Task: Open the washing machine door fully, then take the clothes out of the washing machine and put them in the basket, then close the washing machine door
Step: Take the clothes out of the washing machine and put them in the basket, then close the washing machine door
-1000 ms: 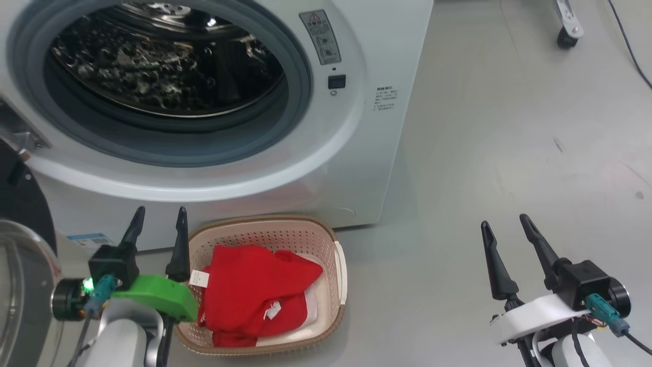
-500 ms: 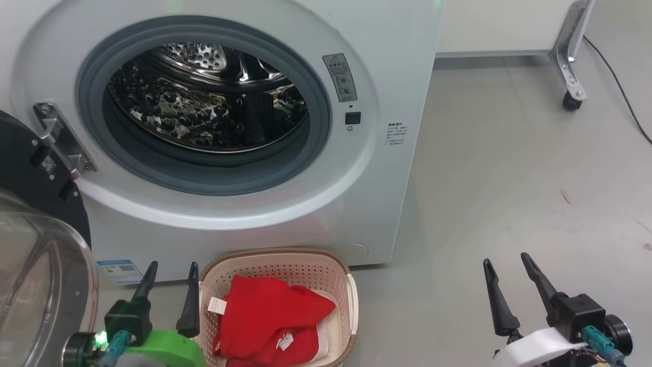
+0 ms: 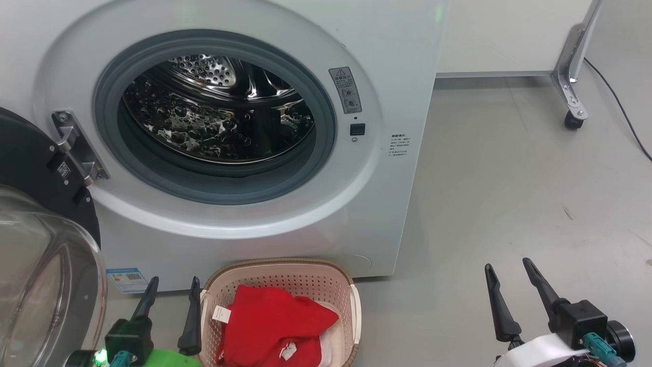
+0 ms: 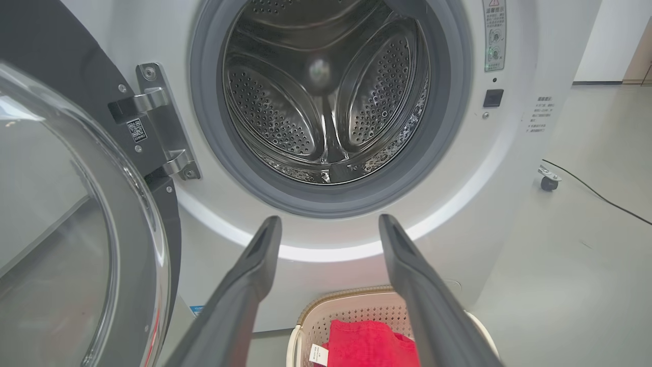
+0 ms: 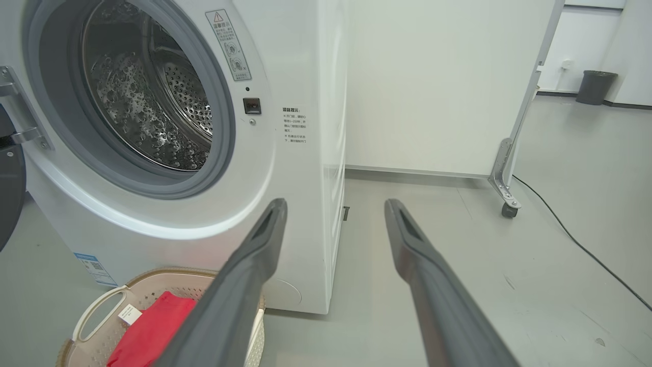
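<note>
While the washing machine [image 3: 407,204] stands at twelve o'clock in the head view, its door [image 3: 30,168] hangs swung wide at nine o'clock, hinged on the machine's left. The door's black ring and bulging glass window reach down to the picture's lower left edge. Inside the grey rubber seal, the shiny perforated drum [image 3: 219,122] catches the light. At six o'clock, on the grey floor [image 3: 509,193] just in front of the machine, sits the basket [image 3: 277,265]. The red clothes [image 3: 275,321] are heaped inside it, with a bit of white cloth under them.

The left claw [image 3: 174,280] is at seven o'clock, just beside the basket's left rim, its two dark fingers spread apart and gripping nothing. The right claw [image 3: 508,264] is at four o'clock, well apart from the basket above bare floor, also spread wide and empty. At two o'clock a metal leg on a caster [image 3: 573,97] stands near a dark cable [image 3: 619,109].
</note>
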